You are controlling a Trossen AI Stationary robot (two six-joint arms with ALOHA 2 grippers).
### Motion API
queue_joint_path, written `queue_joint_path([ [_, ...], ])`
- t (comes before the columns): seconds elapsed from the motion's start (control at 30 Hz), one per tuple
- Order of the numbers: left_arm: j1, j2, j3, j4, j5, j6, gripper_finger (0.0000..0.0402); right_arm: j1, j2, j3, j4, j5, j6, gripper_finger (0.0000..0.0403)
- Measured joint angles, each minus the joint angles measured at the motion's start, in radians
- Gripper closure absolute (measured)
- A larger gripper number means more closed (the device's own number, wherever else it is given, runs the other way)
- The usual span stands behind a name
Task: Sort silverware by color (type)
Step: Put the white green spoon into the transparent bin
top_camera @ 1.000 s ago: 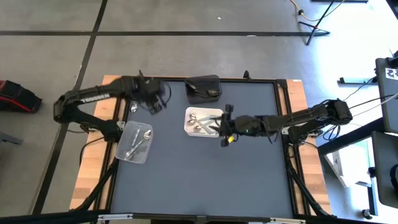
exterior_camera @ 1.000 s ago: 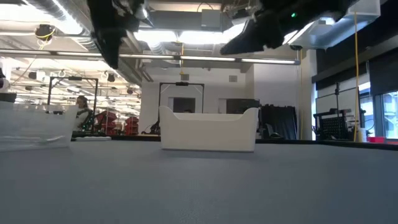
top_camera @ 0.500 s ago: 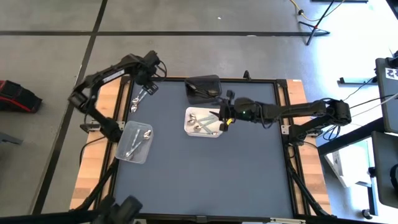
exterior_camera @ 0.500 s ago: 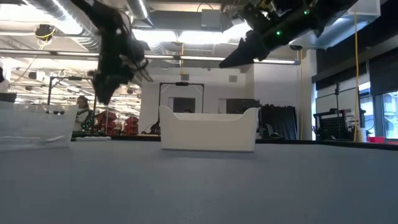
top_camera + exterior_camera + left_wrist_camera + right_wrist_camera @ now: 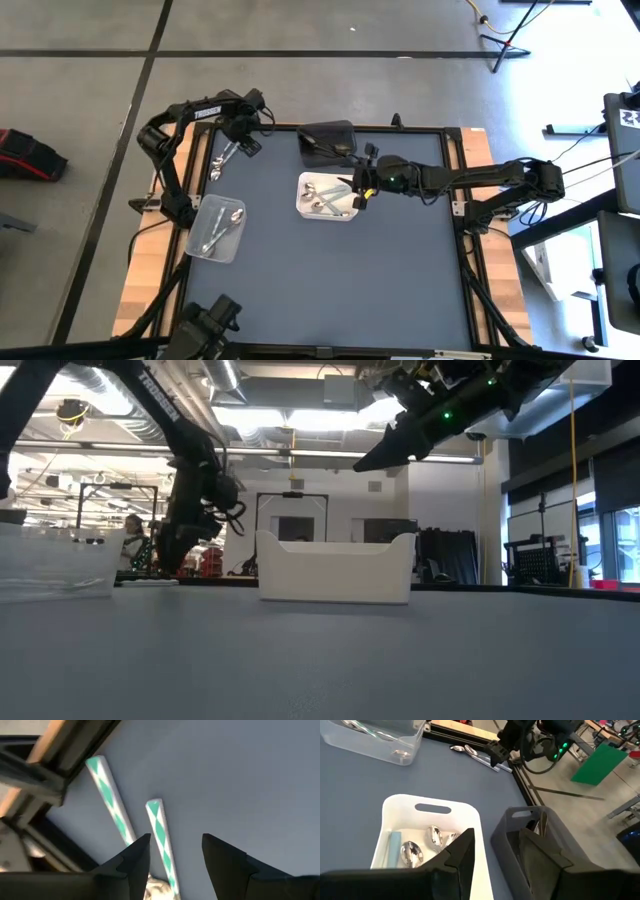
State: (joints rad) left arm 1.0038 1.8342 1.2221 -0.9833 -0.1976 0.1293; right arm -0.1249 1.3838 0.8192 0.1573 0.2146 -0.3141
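Note:
Two utensils with green-and-white striped handles (image 5: 159, 827) lie flat on the mat at the table's far left corner (image 5: 223, 160). My left gripper (image 5: 236, 145) is low over them, open. In the left wrist view one finger (image 5: 136, 857) stands on each side of one handle, apart from it. Shiny silver spoons (image 5: 422, 845) lie in the white tray (image 5: 327, 196), darker ones in the black tray (image 5: 328, 141), and more silver ones in the clear tray (image 5: 218, 229). My right gripper (image 5: 361, 192) hovers open over the white tray's right end, holding nothing.
The three trays sit on the mat's far half: black tray at the far edge, white tray in front of it, clear tray (image 5: 380, 740) at the left edge. A raised black frame (image 5: 455, 200) rims the mat. The near half of the mat holds nothing.
My left gripper has moved toward the table's far left corner and come down from high above the mat to just over the two striped-handle utensils. My right gripper has moved toward the far edge, from beside the white tray's near right corner to over its right end, then stayed.

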Motion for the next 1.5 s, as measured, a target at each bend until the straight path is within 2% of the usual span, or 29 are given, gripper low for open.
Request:
queue_joint_path([
  [0.23,0.018,0.041,-0.01,0.012,0.069,-0.004,0.023,0.0,0.006,0.0,-0.003,-0.001,0.022,0.0259],
  [0.43,0.04,0.061,-0.037,0.06,-0.035,-0.005,0.023,0.0,0.021,0.0,-0.001,-0.003,0.022,0.0259],
  [0.9,0.047,0.057,-0.083,0.107,-0.046,0.022,0.0235,0.0,0.026,0.0,0.024,-0.051,0.021,0.0259],
  [1.0,0.048,0.058,-0.083,0.112,-0.034,0.047,0.0252,0.0,0.026,0.0,0.024,-0.051,0.021,0.0259],
  [1.37,0.034,0.059,-0.084,0.127,0.031,0.147,0.0356,0.0,0.026,0.0,0.026,-0.051,0.018,0.0259],
  [1.5,0.015,0.06,-0.083,0.13,0.032,0.142,0.0375,0.0,0.026,0.0,0.028,-0.051,0.018,0.0259],
])
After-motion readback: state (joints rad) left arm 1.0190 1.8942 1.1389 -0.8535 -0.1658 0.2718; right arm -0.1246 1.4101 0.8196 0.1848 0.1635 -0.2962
